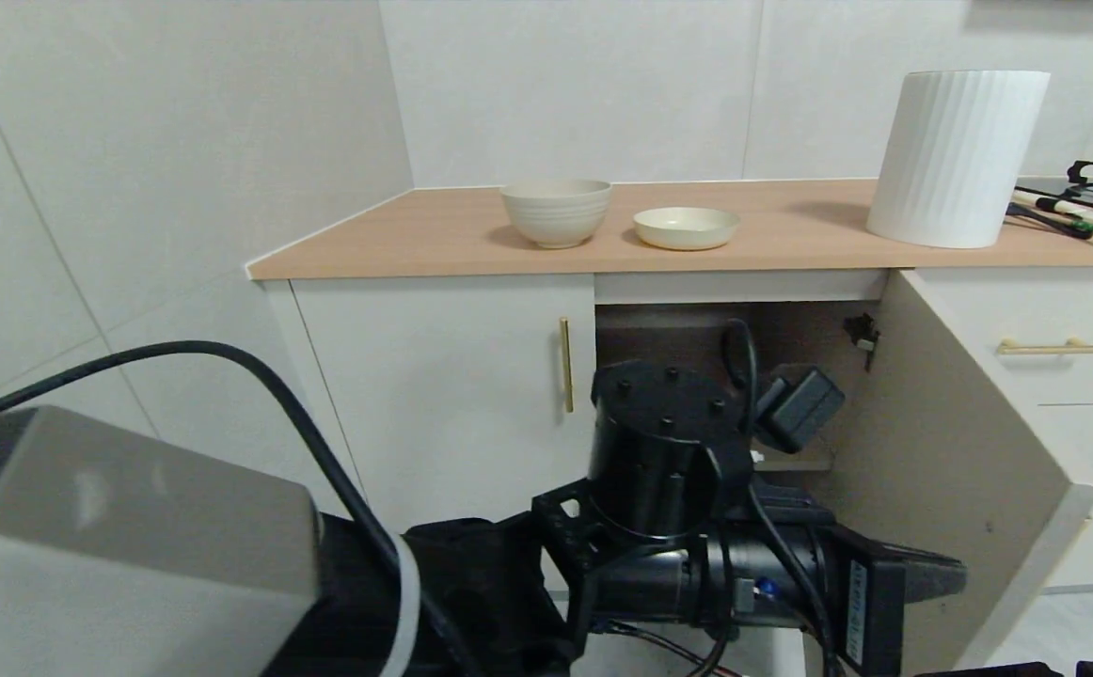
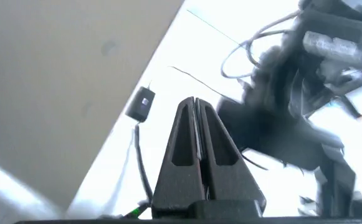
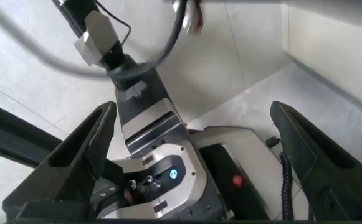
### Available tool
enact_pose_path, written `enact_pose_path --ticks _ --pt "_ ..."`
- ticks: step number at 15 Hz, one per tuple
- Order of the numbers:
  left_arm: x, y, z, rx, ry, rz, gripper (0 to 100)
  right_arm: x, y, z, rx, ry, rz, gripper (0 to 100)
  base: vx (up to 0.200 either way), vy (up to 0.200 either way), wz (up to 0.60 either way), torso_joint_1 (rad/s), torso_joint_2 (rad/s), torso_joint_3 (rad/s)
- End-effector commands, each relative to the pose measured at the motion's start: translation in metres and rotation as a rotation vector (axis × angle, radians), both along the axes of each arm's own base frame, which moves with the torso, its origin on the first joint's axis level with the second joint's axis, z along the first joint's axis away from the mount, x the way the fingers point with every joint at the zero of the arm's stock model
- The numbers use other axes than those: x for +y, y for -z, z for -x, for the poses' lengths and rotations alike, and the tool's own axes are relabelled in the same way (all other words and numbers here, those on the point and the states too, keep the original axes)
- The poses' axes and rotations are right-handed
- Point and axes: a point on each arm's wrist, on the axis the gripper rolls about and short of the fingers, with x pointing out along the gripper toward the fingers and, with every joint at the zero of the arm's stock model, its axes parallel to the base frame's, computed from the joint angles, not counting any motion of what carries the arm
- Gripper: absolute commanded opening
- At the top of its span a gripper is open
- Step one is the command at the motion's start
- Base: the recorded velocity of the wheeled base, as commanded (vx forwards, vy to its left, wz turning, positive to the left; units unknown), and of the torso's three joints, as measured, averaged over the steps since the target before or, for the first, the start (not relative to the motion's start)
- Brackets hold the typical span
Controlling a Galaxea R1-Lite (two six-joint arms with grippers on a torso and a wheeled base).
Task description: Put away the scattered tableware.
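Bowl (image 1: 556,212): round, deep and off-white with faint ridges ringing its wall. It looks matte to us, and it sits upright on the countertop (image 1: 396,240) toward the left end.
Dish (image 1: 687,227): shallow, round, cream and smooth. It's just beside the bowl on the side toward the countertop's right end, and the two don't touch.
Countertop: flat, light wood-look surface, and the wall behind it is white tile.
Ribbed container (image 1: 958,155): tall white cylinder with vertical ribs, near the right end, well apart from the dish.
Utensils (image 1: 1073,212): thin stick-like bits at the right edge, next to the container. We can't tell what they are.
Shut door (image 1: 443,395): plain white panel under the countertop with a slim brass bar handle (image 1: 565,364).
Open door (image 1: 960,470): swung outward, with a dark cabinet interior behind it.
Left gripper (image 2: 196,124): two black wedge-shaped fingers pressed flat together with nothing between them.
Right gripper (image 3: 193,112): chunky black fingers (image 3: 81,155) spread wide, holding nothing.
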Motion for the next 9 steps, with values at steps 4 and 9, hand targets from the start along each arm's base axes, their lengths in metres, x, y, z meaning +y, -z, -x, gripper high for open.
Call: enact_pose_path --ticks 4,9 --pt "0.075 -0.013 -0.041 -0.050 -0.333 -0.026 0 0.001 -0.006 -0.002 -0.018 0.009 -0.008 100 0.000 0.000 0.00 0.000 0.00 0.000" --pt "0.172 -0.009 -0.026 -0.132 -0.633 -0.181 0 0.032 -0.011 -0.070 0.015 0.429 0.154 100 0.000 0.000 0.00 0.000 0.00 0.000"
